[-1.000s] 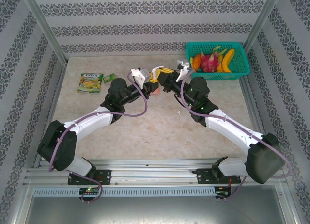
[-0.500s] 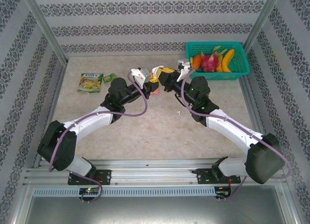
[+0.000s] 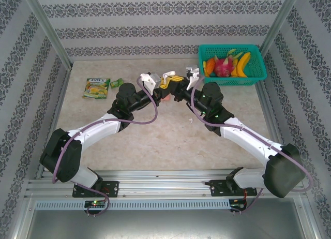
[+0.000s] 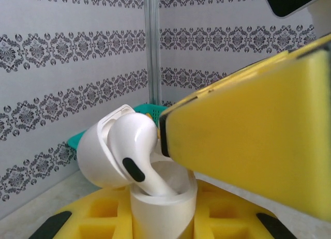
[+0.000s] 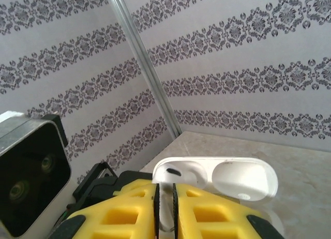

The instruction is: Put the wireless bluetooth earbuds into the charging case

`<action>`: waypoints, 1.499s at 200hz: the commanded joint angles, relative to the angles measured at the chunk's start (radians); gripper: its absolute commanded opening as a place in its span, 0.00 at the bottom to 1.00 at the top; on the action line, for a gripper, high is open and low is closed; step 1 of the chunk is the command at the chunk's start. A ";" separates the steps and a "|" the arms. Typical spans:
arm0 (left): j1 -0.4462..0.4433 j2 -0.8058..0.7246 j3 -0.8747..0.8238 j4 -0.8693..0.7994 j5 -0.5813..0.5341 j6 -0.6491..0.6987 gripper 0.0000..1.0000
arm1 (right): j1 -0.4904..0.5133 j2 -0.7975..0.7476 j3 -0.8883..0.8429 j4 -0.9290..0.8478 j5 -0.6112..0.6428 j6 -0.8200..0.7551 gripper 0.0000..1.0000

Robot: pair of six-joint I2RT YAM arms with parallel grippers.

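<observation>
1. Desk (image 3: 170,140): pale, marbled beige top.
2. Basket (image 3: 232,80): teal plastic, slatted walls, at the far right corner of the desk. Contents: yellow bananas (image 3: 243,64), pink dragon fruit (image 3: 224,67), an orange fruit (image 3: 209,66) at its left end.
3. Snack packet (image 3: 96,87): green and yellow, lying flat at far left.
4. Small green item (image 3: 116,83): just beside the packet, to its right; kind unclear.
5. Walls (image 3: 155,21): white wallpaper with grey ornamental bands.
6. Metal posts (image 3: 46,29), (image 3: 279,21): one at each far corner.

Was a lab robot cell: aluminium frame (image 3: 45,27), wallpaper panels (image 3: 155,21), arms' mounting rail (image 3: 165,183) at 6 o'clock, fruit basket (image 3: 232,80) at 2 o'clock.
</observation>
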 commanded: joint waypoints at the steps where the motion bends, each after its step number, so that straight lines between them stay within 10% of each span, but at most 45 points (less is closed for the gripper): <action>1: -0.018 -0.037 0.040 0.056 0.020 -0.002 0.00 | 0.015 -0.022 -0.012 -0.081 -0.048 -0.045 0.20; 101: -0.018 -0.070 -0.050 0.040 0.043 0.148 0.00 | -0.063 -0.135 0.038 -0.184 0.046 0.136 0.43; 300: -0.011 -0.050 -0.025 0.007 0.018 0.215 0.00 | 0.003 -0.016 0.167 -0.429 0.070 0.154 0.42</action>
